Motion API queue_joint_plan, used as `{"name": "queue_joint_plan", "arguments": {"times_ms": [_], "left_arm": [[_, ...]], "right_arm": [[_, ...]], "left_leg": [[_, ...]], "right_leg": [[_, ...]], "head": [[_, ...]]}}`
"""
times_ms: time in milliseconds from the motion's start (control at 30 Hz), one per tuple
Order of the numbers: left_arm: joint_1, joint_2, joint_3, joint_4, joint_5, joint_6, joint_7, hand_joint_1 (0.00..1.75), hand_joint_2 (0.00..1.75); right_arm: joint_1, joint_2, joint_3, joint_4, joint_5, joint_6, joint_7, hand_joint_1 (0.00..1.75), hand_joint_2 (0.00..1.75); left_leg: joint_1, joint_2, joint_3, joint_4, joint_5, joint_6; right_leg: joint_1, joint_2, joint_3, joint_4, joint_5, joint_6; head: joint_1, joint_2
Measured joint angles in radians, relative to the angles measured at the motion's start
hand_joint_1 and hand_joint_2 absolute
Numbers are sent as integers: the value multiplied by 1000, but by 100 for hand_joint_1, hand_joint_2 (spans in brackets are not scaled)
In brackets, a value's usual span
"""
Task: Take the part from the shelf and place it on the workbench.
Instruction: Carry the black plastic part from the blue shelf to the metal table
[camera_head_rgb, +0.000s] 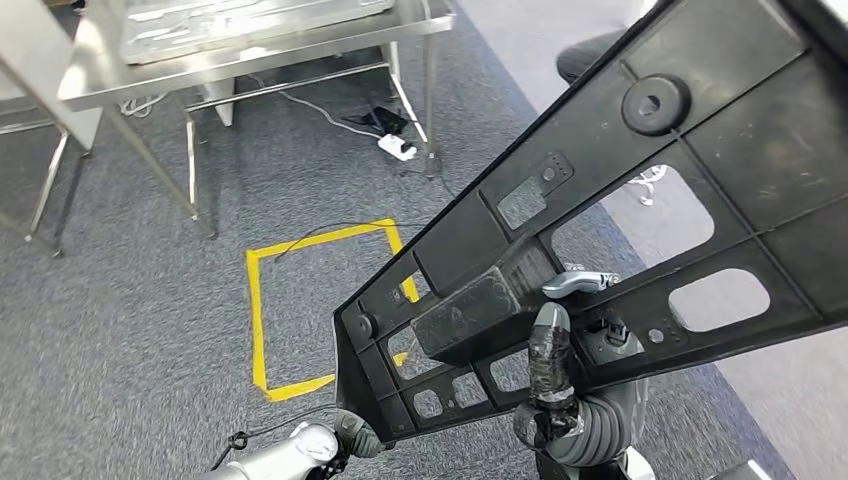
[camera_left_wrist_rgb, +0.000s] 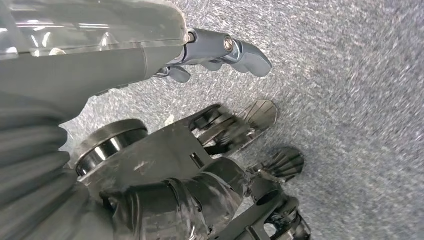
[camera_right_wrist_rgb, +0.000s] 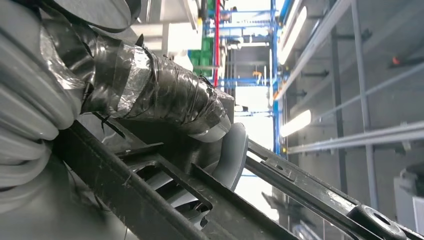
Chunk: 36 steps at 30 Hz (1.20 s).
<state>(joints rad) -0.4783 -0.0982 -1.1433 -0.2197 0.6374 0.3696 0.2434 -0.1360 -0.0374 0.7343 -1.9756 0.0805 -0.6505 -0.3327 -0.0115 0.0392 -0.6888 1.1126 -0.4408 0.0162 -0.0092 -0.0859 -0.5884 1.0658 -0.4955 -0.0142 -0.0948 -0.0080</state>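
**Big black part riding in the right hand**

The part (camera_head_rgb: 620, 190) is up off the floor, tilted so it clears the yellow floor square (camera_head_rgb: 300, 300), workbench (camera_head_rgb: 250, 60) ahead. Right hand (camera_head_rgb: 565, 350) has its taped thumb clamped over a rib; left hand (camera_head_rgb: 355, 435) is empty near the lower corner, fingers mostly hidden.

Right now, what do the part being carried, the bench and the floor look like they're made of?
Black part: likely moulded plastic, matte, with ribs, cut-outs and a round boss; held by the right robot hand, left robot hand empty near its lower corner. Bench: bare metal, probably stainless steel, going by its brushed reflective sheen. Floor: grey short-pile carpet with a speckled weave, marked by a yellow tape square.
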Motion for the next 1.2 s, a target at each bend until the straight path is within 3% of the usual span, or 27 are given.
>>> {"name": "queue_joint_plan", "arguments": {"times_ms": [67,133,167,233,300,367,400,500,567,633,667,733,800,833,867,900,933,967,1033,1133,1200], "left_arm": [[-5,0,0,0,0,0,0,0,175],[-6,1,0,0,0,1,0,0,175],[-5,1,0,0,0,1,0,0,175],[-7,0,0,0,0,2,-1,0,175],[-10,-3,0,0,0,2,-1,0,175],[-8,-6,0,0,1,1,-1,0,175],[-6,-6,0,0,3,0,-1,0,175],[-5,-7,0,0,8,-4,-7,0,175],[-6,-6,0,0,14,-9,-19,0,175],[-4,-2,0,1,24,-19,-31,0,175],[-3,1,0,1,32,-25,-37,0,175],[-1,5,0,1,49,-29,-51,0,175],[2,9,0,1,71,-23,-69,0,175],[5,13,0,1,82,-20,-78,0,175],[12,18,0,1,92,-18,-86,0,175],[19,23,0,1,101,-17,-92,0,175],[26,29,0,1,108,-16,-96,0,175],[33,35,0,1,114,-14,-98,0,175],[40,46,1,1,123,-8,-100,0,175],[46,58,2,1,127,-1,-100,0,175],[50,63,2,1,127,2,-97,0,175]], "right_arm": [[0,0,0,-1,0,0,0,175,175],[0,0,0,-2,0,0,0,175,175],[-1,-1,-1,-2,0,0,1,175,175],[-2,-2,-2,-5,0,0,2,175,175],[0,-4,-4,-6,-1,1,4,175,175],[3,-7,-6,-6,-2,2,8,175,175],[3,-8,-7,-6,-3,3,10,175,175],[2,-12,-8,-6,-4,3,14,175,175],[1,-13,-8,-8,-6,3,7,175,175],[-2,-13,-9,-9,-19,7,-5,175,175],[-4,-13,-9,-10,-27,10,-12,175,175],[-8,-12,-8,-10,-46,21,-29,175,175],[-12,-9,-8,-7,-64,38,-44,175,175],[-15,-6,-6,-3,-72,48,-51,175,175],[-18,-3,-5,3,-79,55,-57,175,175],[-20,2,-3,10,-85,61,-63,175,175],[-22,7,-1,16,-89,63,-68,175,175],[-24,12,2,22,-93,64,-74,175,175],[-29,23,8,32,-97,64,-84,175,175],[-34,32,14,43,-98,65,-89,175,175],[-40,32,18,49,-100,64,-83,175,175]], "left_leg": [[-15,29,35,-65,8,13],[-18,10,43,-77,9,21],[-15,-3,51,-87,12,24],[-5,-26,70,-106,18,31],[0,-51,76,-110,17,37],[2,-80,77,-107,15,39],[3,-96,77,-104,12,37],[10,-140,73,-79,-4,22],[10,-156,66,-65,-15,12],[11,-165,61,-68,-18,3],[12,-159,62,-67,-21,-2],[11,-119,45,-25,-42,-10],[11,-70,-18,90,-87,-17],[13,-59,-58,152,-105,-19],[13,-55,-88,193,-110,-19],[13,-54,-101,200,-96,-18],[12,-54,-93,169,-66,-14],[9,-52,-65,105,-26,-7],[-2,-44,-1,-19,21,8],[-15,-42,36,-81,17,20],[-13,-49,61,-98,12,30]], "right_leg": [[2,-20,8,-4,-6,8],[1,-38,18,-12,-10,18],[0,-30,24,-12,-13,23],[-4,22,9,34,-41,31],[-8,71,-55,151,-89,36],[-10,80,-116,237,-103,42],[-12,82,-123,231,-82,45],[-22,112,-65,65,19,54],[-22,129,-40,8,31,47],[-20,125,-36,7,29,31],[-20,121,-33,5,29,24],[-22,112,-22,1,26,11],[-18,101,-15,-1,19,2],[-16,95,-12,-1,16,0],[-14,90,-10,-1,12,-2],[-12,86,-6,-1,8,-2],[-11,83,0,-1,3,-2],[-10,79,9,-1,-4,-1],[-9,73,25,-4,-17,4],[-10,68,43,-10,-20,22],[-12,68,46,8,-21,32]], "head": [[0,0],[0,0],[1,0],[5,0],[9,0],[11,0],[11,0],[13,0],[16,0],[17,0],[17,0],[11,0],[5,0],[5,0],[5,0],[5,0],[5,0],[5,0],[5,0],[5,0],[6,0]]}}
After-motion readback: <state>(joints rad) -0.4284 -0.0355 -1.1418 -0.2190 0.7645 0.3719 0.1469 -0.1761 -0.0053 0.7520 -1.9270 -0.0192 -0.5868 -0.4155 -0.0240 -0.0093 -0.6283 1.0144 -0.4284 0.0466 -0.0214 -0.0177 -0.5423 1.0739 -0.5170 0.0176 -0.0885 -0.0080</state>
